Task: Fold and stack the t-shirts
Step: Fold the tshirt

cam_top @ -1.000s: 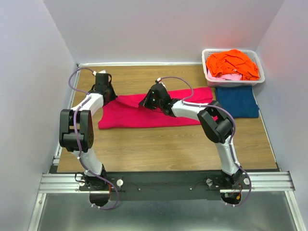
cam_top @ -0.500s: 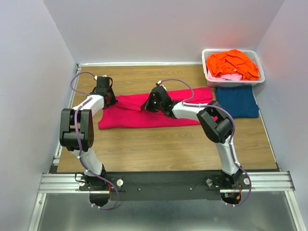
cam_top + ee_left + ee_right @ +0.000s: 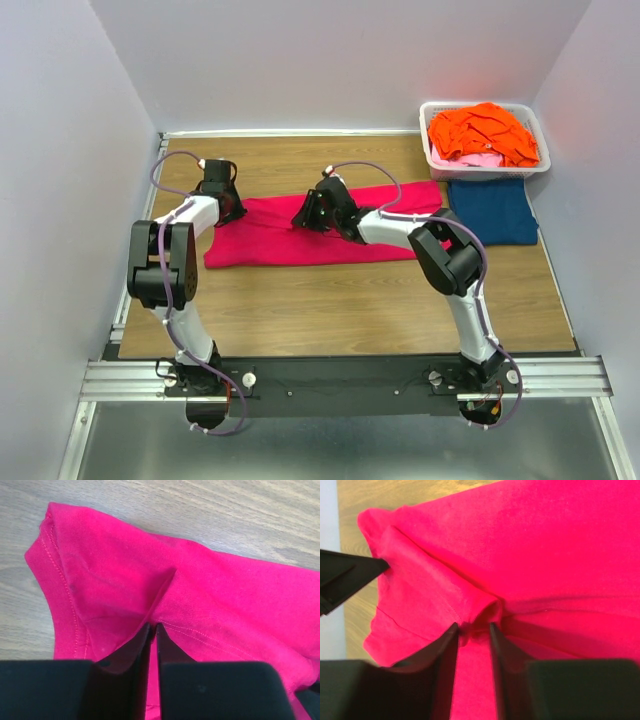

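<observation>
The magenta-pink t-shirt [image 3: 270, 240] lies folded into a long band across the middle of the table. My left gripper [image 3: 228, 207] is at its far left corner, and its jaws [image 3: 153, 626] are shut on a raised fold of the pink cloth [image 3: 200, 600]. My right gripper [image 3: 303, 215] is over the shirt's far edge near its middle, and its jaws [image 3: 473, 626] are opening around a bunched ridge of the cloth [image 3: 530, 555]. A folded dark blue t-shirt [image 3: 490, 210] lies flat at the right. An orange t-shirt [image 3: 483, 133] and a pale pink one [image 3: 480, 158] sit in the basket.
The white plastic basket [image 3: 428, 150] stands at the far right corner, just behind the blue shirt. Grey walls close in the table on the left, back and right. The left gripper's black finger [image 3: 345, 577] shows at the left of the right wrist view.
My left gripper has shifted slightly nearer along the shirt's corner. My right gripper has barely moved. The shirt lies as before.
</observation>
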`<state>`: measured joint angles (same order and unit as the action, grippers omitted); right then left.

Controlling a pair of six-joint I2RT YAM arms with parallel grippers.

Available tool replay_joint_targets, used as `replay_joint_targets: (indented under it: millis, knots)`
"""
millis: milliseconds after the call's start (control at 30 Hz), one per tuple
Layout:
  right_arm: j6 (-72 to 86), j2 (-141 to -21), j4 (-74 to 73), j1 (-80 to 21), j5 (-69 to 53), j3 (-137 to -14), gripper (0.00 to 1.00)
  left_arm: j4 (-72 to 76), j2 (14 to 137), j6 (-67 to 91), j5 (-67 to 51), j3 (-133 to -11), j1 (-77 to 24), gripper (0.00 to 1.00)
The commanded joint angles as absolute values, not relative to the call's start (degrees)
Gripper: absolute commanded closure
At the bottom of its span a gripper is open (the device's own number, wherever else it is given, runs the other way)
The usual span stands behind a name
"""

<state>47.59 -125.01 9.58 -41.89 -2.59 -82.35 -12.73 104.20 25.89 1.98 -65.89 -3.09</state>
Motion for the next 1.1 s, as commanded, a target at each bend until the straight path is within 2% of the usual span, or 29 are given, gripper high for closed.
replay_joint_targets:
  millis: [0,33,100,133,300,500,733,933,1067]
  knots:
    - [44.2,-123.1,7.1,-41.6,-2.0,-84.8,0.57,-12.3,99.9,26.4,4.6,-65.8,-3.3,0.72]
    - [43.6,-121.7,6.8,-41.4,-1.2,-84.9,0.53,-12.5,99.0,26.5,5.1,-65.6,-3.3,0.61]
    - [42.1,-120.1,5.9,-41.0,-1.1,-84.5,0.5,-12.8,95.9,26.7,5.5,-65.2,-3.2,0.52]
    - [41.4,-119.0,5.5,-40.3,-0.5,-83.4,0.48,-13.3,94.7,26.7,5.8,-64.4,-3.3,0.51]
    - [35.5,-109.7,0.9,-37.1,2.5,-77.3,0.45,-14.0,85.6,28.2,6.4,-59.1,-3.3,0.51]
    - [27.0,-99.1,-3.4,-31.7,1.8,-64.3,0.44,-11.2,75.5,32.9,1.5,-45.1,-3.3,0.57]
    - [26.0,-92.6,-5.4,-26.6,3.7,-53.8,0.43,-3.8,77.0,39.8,-3.8,-35.5,-2.1,0.64]
    - [25.5,-93.4,-7.3,-22.5,1.4,-51.2,0.43,-1.8,81.6,41.0,-5.4,-34.8,1.4,0.67]
    - [25.2,-93.1,-7.8,-22.1,0.4,-50.0,0.43,-4.0,78.1,40.5,-5.5,-35.8,1.8,0.68]
